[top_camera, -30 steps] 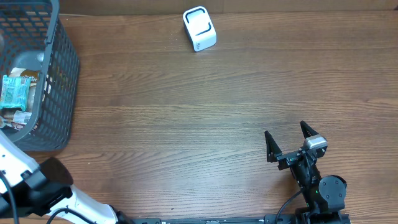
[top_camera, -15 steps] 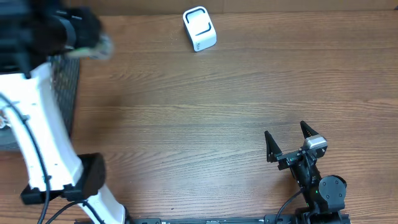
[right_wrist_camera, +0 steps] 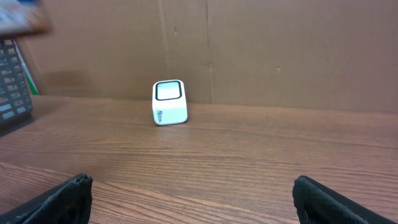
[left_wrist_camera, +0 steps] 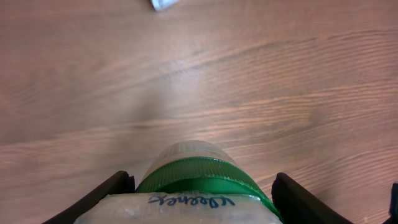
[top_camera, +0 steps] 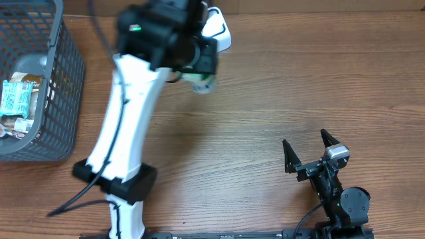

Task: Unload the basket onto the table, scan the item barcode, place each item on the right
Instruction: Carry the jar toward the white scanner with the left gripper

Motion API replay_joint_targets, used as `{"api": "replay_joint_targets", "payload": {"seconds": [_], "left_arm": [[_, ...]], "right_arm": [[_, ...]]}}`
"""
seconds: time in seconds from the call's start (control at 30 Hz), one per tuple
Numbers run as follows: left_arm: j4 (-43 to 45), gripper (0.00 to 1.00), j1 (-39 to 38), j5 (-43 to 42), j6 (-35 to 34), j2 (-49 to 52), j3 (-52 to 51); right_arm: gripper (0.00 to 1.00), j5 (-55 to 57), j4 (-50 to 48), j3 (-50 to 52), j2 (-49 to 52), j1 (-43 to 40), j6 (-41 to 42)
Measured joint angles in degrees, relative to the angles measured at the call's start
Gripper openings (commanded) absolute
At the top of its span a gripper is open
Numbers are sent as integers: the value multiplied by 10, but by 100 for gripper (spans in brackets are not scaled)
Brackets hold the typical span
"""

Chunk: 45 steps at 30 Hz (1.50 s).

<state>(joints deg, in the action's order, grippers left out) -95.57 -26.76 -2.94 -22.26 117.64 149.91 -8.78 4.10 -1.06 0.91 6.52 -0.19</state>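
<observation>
Far left: grey mesh basket (top_camera: 63,79), packets (top_camera: 16,99) inside. Centre-left: left gripper (left_wrist_camera: 202,180) clamped on green-lidded container (top_camera: 201,84), fingers (left_wrist_camera: 106,196) pressed to either side; container held over wood table (top_camera: 265,99), just beside white scanner (top_camera: 219,30) at the far edge. Lower right: right gripper (top_camera: 309,154) low over table, jaws spread wide apart, well clear of container.

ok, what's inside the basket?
In the grey mesh basket: a teal packet lying on other wrapped items, too jumbled to name. The basket's walls hide whatever lies lower.
</observation>
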Motion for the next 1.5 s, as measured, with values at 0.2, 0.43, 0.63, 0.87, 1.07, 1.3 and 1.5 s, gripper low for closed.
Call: {"api": "replay_joint_targets", "payload": {"seconds": [0.2,0.43,0.63,0.87,1.07,1.3,1.5], "left_arm": [[25,4,-55,32,-93,85,-1],[71,4,-123,58,-147,188,-6],[114,8,-175,108,-192,243,-7],[170,14,-202,129,-213,263,-9],[189,15,-213,134,-218,263,-11],[205,15,-216,136,-223,263,-34],[220,22,-216,135,-224,263,-59]], "right_arm": [[100,0,0,0,0,0,0],[100,0,0,0,0,0,0],[100,0,0,0,0,0,0],[100,0,0,0,0,0,0],[100,0,0,0,0,0,0],[100,0,0,0,0,0,0],[100,0,0,0,0,0,0]]}}
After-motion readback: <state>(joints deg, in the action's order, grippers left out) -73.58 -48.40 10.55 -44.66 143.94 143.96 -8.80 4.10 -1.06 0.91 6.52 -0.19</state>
